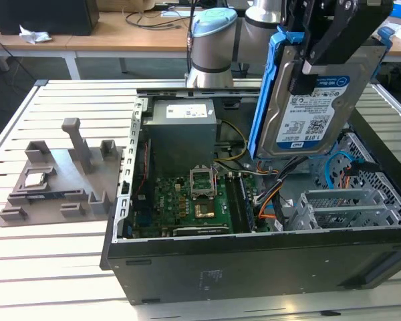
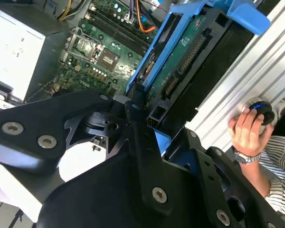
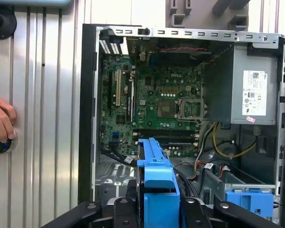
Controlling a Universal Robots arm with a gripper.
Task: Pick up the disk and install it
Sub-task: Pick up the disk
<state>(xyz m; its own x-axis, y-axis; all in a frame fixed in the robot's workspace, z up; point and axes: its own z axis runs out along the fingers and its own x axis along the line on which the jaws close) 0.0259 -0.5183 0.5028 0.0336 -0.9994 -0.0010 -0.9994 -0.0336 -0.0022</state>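
**Disk aloft over the open case, not yet seated**

Carried, not installed: the pick-up looks done and the transfer to the case is in hand. Clamped near its upper end by the black gripper (image 1: 307,75): the disk (image 1: 314,120), a flat rectangular silver-grey hard drive with a white-and-blue label and blue plastic side rails. Jaws closed on its two flat faces, with one finger lying across the label in the exterior view.

Hangs clear above the open black computer case (image 1: 254,264), toward the exterior view's right. Touches nothing below. Sits over the tangle of orange and blue cables (image 1: 271,197) and just above the perforated silver metal drive cages (image 1: 347,208). Stays well apart from the green motherboard (image 1: 187,200) and the big grey metal power-supply box (image 1: 180,127).

Stands on end, long axis near vertical and leaning slightly. Label face turned toward the exterior camera, blue rails running up both long edges, green circuit-board side (image 2: 183,66) facing away (plain in the second wrist view). Connector end: cannot tell.

Seating it probably calls for laying that long axis over toward level, lining the rails up with a cage opening, and keeping off the cables.

At the edge of the slatted metal surface (image 1: 53,267): a person's hand (image 3: 0,124) resting on a round black knob (image 3: 1,146).
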